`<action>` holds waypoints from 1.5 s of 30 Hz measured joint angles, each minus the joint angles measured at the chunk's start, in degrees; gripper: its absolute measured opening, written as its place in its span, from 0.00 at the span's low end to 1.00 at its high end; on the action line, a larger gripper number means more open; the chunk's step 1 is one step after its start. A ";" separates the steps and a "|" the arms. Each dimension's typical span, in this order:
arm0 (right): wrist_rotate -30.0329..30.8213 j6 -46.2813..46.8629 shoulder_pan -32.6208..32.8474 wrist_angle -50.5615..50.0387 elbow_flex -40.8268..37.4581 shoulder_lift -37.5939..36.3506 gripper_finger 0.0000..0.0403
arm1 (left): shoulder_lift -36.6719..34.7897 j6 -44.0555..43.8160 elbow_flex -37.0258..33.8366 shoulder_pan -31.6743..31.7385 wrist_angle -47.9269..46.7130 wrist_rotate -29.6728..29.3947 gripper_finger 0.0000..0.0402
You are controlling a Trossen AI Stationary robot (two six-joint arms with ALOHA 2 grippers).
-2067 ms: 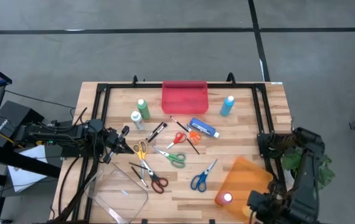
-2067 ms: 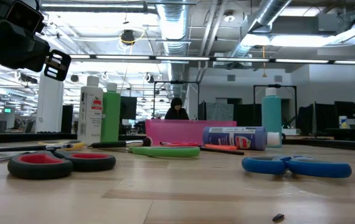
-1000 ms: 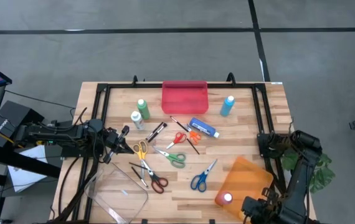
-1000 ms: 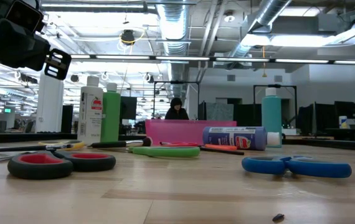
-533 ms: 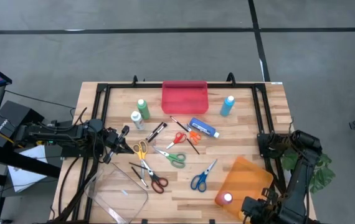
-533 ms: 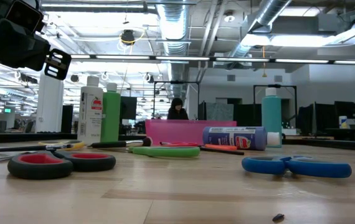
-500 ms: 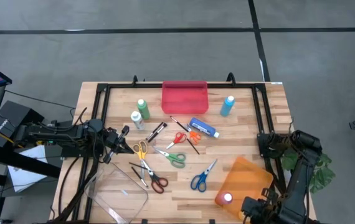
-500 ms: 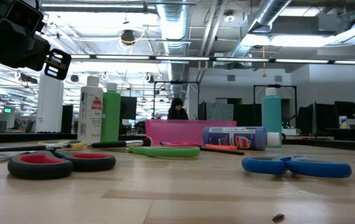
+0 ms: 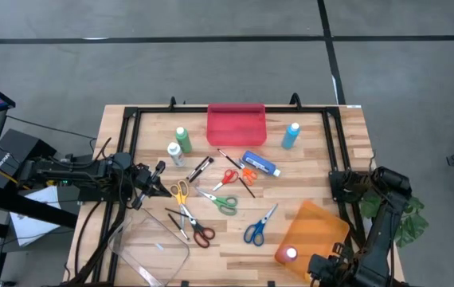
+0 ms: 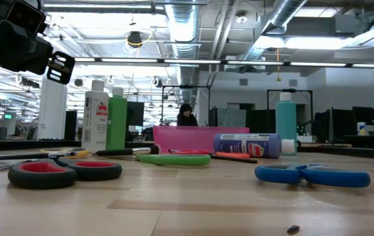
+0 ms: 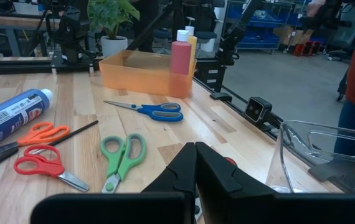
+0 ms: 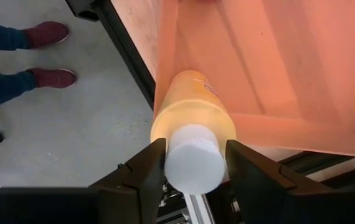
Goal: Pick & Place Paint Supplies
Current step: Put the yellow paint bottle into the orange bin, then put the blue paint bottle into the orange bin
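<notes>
A: What does the yellow bottle (image 12: 190, 127) look like?

B: A small yellow paint bottle with a white cap, standing in the orange tray (image 9: 318, 227) at the table's (image 9: 235, 247) front right corner. A red bottle (image 11: 180, 57) stands apart from it in the same tray.

A: And the right claw (image 12: 193, 163)?

B: It hangs over the front edge by that corner, pointing down at the cap. Its two fingers (image 12: 143, 171) flank the cap, one each side, parted about as wide as the cap; whether they press it I cannot tell.

A: The other supplies?

B: Red-handled scissors (image 9: 201, 233) and blue-handled scissors (image 9: 255, 229) lie toward the front, green-handled scissors (image 9: 223, 203) and yellow-handled scissors (image 9: 179, 191) mid-table, and smaller red and orange pairs beside a lying blue bottle (image 9: 260, 164). A green bottle (image 9: 183, 139) and white bottle (image 9: 175, 153) stand left of the red tray (image 9: 236, 123) at the back edge; a teal bottle (image 9: 291, 135) stands to its right.

A: The left claw (image 11: 195, 152)?

B: Closed, holding nothing, near the left edge just beside the yellow-handled scissors. A clear tray (image 9: 151, 251) lies at the front left corner.
</notes>
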 joint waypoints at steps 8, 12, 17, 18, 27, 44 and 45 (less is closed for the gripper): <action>0.02 0.02 -0.28 2.51 0.00 -0.86 0.57 | -0.01 0.00 0.00 -0.01 0.00 0.00 0.00; 0.39 0.01 -0.71 2.84 0.00 -2.84 0.64 | 0.00 0.00 0.00 -0.02 0.00 -0.02 0.00; 0.80 -2.17 -2.28 2.81 0.00 -8.14 0.66 | -0.02 0.00 0.00 -0.01 0.00 -0.01 0.00; 1.60 -3.20 -2.77 2.74 0.00 -9.62 0.66 | 0.00 0.00 0.00 -0.02 0.00 0.00 0.00; 10.99 -18.25 -17.20 -5.32 0.02 -22.84 0.66 | -0.02 0.00 0.00 0.00 0.02 0.00 0.00; 16.05 -60.49 -53.84 1.72 -10.38 -34.12 0.66 | -0.02 0.00 0.00 -0.02 0.00 0.00 0.00; 16.98 -60.46 -54.39 4.56 -14.05 -36.77 0.66 | -0.01 0.00 0.00 0.00 0.00 -0.02 0.00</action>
